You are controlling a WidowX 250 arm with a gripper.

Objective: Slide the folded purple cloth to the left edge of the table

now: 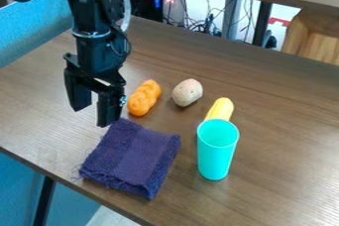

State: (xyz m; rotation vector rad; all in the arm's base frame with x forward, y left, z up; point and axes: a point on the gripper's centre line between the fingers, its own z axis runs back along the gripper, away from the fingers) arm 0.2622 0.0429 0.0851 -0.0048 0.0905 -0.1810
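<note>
Purple cloth (134,158) lies on the desk (291,170) near the black claw (93,116), which hangs with its fingers wide apart. Beyond are an orange toy (144,97), a potato (187,92) and yellow corn (220,109) partly behind a turquoise cup (216,153).

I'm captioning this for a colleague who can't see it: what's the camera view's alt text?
A black robot gripper hangs, fingers apart, over a brown table beside a purple cloth. Right of the cloth stands a turquoise cup, partly hiding a yellow object; behind the cloth lie a lumpy orange object and a pale rounded object.
</note>
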